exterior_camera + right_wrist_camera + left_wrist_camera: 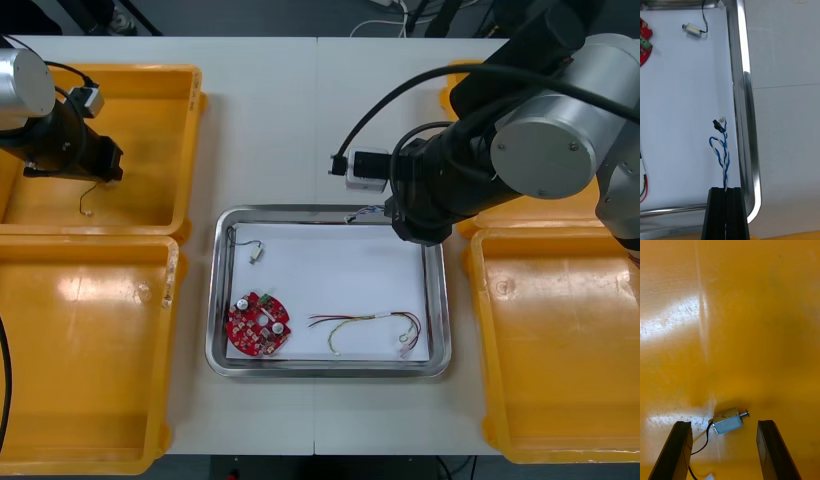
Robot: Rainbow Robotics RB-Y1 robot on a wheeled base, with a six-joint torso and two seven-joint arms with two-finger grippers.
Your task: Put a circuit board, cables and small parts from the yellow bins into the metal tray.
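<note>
Right wrist view, from the jaws outward: right jaws pinched narrow on the twisted blue and white cable [724, 157], loose end over the white inside of the metal tray [747, 112], just beside its rim; farther off in the tray, a small metal part [692, 30] and the round red circuit board [644, 41]. Left wrist view: left jaws wide apart, flanking a second small metal part [728, 420] on the floor of a yellow bin [752, 315].

Twisted cable [366, 212] sticking out left of right gripper, front view.
</note>
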